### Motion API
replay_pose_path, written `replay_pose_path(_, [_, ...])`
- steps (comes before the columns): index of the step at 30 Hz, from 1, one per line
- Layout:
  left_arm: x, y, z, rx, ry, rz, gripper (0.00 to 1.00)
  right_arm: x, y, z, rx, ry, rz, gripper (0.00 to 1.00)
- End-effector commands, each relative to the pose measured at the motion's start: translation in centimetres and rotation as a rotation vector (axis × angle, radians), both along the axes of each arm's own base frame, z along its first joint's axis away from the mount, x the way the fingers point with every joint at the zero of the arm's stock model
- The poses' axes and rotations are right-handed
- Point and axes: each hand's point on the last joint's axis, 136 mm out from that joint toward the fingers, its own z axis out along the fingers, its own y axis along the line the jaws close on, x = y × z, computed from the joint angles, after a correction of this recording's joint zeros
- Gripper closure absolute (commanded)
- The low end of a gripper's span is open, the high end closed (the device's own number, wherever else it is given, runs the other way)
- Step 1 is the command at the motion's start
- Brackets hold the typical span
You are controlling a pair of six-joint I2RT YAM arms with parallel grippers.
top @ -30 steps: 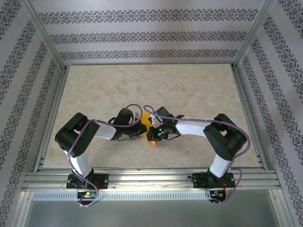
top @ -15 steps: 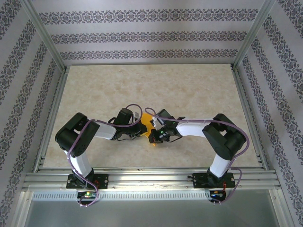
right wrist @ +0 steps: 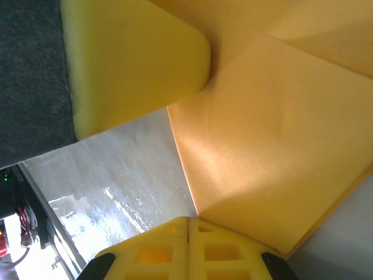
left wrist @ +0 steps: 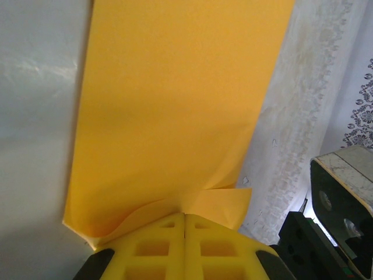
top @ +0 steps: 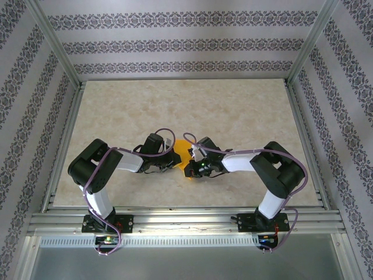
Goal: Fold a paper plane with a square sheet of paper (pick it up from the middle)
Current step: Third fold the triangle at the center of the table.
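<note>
Over the table [top: 245,111], left fingers pinch plain orange paper [left wrist: 175,116] and right fingers press on it

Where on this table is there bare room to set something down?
The far half of the table, between the orange paper and the back wall, is bare; so is the near strip between the arm bases. Crowded: mid-table, where the left gripper clamps the paper and the right gripper presses on it.

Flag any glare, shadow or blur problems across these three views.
Top external: evenly lit and sharp. Left wrist: paper crisp, white glare on the table at left. Right wrist: glare streaks on the table, paper close and slightly soft.
</note>
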Motion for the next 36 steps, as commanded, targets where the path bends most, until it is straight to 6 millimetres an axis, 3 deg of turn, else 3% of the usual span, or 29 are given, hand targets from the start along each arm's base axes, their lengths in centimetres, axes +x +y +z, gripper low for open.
replay_pose_path(1, [-2.0,1.5,-3.9,0.108,0.097,0.009,1.0,-2.3,-1.8,-1.8,-0.061,0.075,0.002,0.93])
replay_pose_path(16, [-1.9,1.6,-4.0,0.115,0.103,0.012,1.0,-4.2,-4.1,-1.6,-0.061,0.064,0.027,0.93])
replay_pose_path(18, [-1.8,1.5,-3.8,0.113,0.097,0.011,1.0,-3.9,-3.7,-0.3,-0.026,0.051,0.024,0.93])
replay_pose_path(23, [-1.6,1.3,-3.2,0.105,0.082,0.005,1.0,-1.9,-1.8,5.6,0.108,-0.05,0.003,0.93])
replay_pose_path(26, [-1.5,1.1,-3.1,0.1,0.08,0.0,1.0,-0.8,-0.9,7.4,0.14,-0.082,-0.002,0.93])
replay_pose_path(32, [-1.5,1.1,-3.1,0.096,0.078,-0.006,1.0,1.2,0.2,4.5,0.076,-0.006,-0.051,0.93])
replay_pose_path(36, [-1.5,1.0,-2.9,0.092,0.075,-0.009,1.0,1.6,1.3,3.7,0.062,0.009,-0.042,0.93])
